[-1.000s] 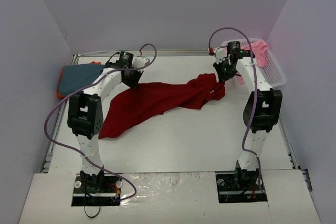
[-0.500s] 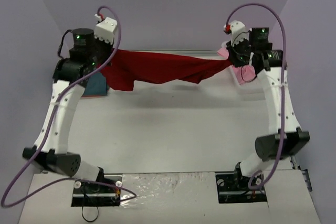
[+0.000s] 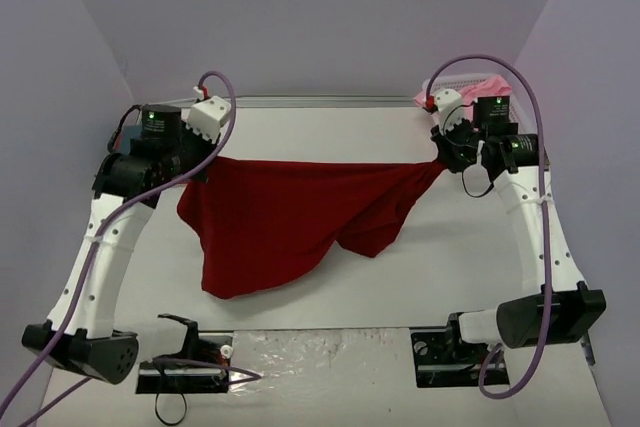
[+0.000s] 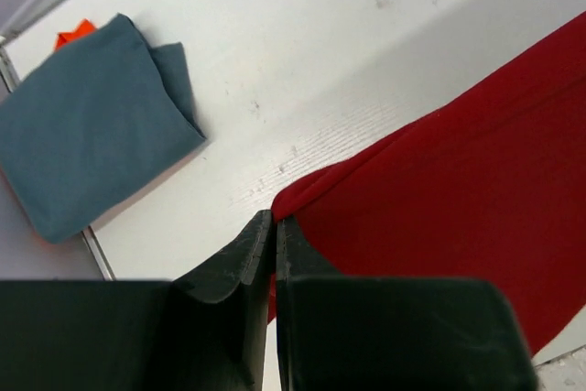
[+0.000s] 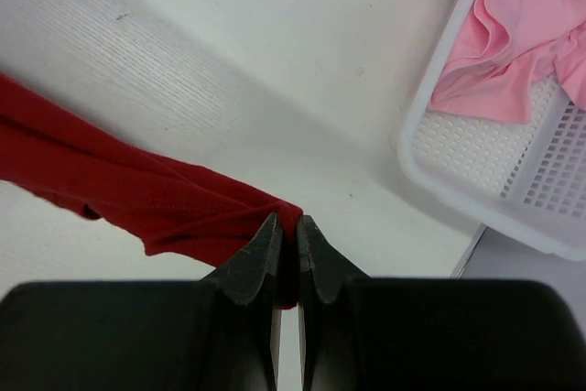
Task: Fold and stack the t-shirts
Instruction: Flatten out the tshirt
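Observation:
The dark red t-shirt (image 3: 290, 217) hangs stretched in the air between both raised arms, its lower edge drooping toward the table. My left gripper (image 3: 192, 169) is shut on its left corner; the wrist view shows the jaws (image 4: 275, 222) pinching the red cloth (image 4: 458, 190). My right gripper (image 3: 441, 159) is shut on the right corner, the cloth (image 5: 137, 194) bunched between the jaws (image 5: 287, 222). A folded teal-blue t-shirt (image 4: 92, 121) lies at the far left on an orange t-shirt (image 4: 75, 36). The light pink t-shirt (image 5: 513, 34) lies in the basket.
The white lattice basket (image 5: 494, 167) stands at the far right corner, close to my right gripper; it also shows in the top view (image 3: 462, 82). Purple-grey walls close the table on three sides. The arm bases sit at the near edge.
Both arms have swung the red shirt from high at the back toward the near side and lower. The shirt now hangs spread open instead of pulled into a narrow band.

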{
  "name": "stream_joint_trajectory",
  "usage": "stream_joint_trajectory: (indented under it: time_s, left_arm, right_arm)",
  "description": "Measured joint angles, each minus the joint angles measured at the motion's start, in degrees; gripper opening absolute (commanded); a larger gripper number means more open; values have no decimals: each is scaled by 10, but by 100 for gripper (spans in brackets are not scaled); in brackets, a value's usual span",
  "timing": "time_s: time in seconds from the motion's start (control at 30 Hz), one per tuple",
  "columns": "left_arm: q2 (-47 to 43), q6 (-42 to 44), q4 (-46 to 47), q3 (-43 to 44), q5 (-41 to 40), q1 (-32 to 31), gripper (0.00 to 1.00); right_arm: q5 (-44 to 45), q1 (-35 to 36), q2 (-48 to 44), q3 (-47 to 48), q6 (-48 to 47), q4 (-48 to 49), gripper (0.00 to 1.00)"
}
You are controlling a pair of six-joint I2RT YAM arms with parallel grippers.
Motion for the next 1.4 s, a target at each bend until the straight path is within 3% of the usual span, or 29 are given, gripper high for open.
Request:
stream_joint_trajectory:
  time_s: [0.23,0.5,0.63,0.77,0.83,0.9,0.93,0.97,1.07,1.23,1.4]
  left_arm:
    - [75,-1,24,-12,-4,0,2]
    - [172,-24,83,60,-27,1,2]
    - [155,-26,96,104,-23,1,2]
    - [76,-13,99,84,14,3,3]
    - [28,12,83,55,55,3,13]
    - [-20,48,56,12,103,3,30]
    - [-39,67,37,-12,127,3,39]
    - [-52,86,17,-33,147,3,63]
    - [-74,138,-51,-97,206,-1,87]
    - [-32,190,-118,-133,240,-32,88]
    - [-3,179,-82,-144,225,-42,89]
  right_arm:
    - [2,-2,97,62,-1,-1,0]
    - [14,-4,265,263,22,3,0]
    - [12,-4,234,283,26,9,0]
    - [3,-4,128,199,26,19,0]
    - [-3,-4,56,123,20,26,14]
    - [-7,-3,-11,49,13,16,21]
    - [-7,-3,-40,14,9,14,38]
    - [-7,-3,-65,-16,6,8,56]
    - [-4,-3,-100,-65,-6,-5,72]
    - [-5,-3,-73,-70,-9,-3,71]
    - [-10,-3,17,-64,-9,4,66]
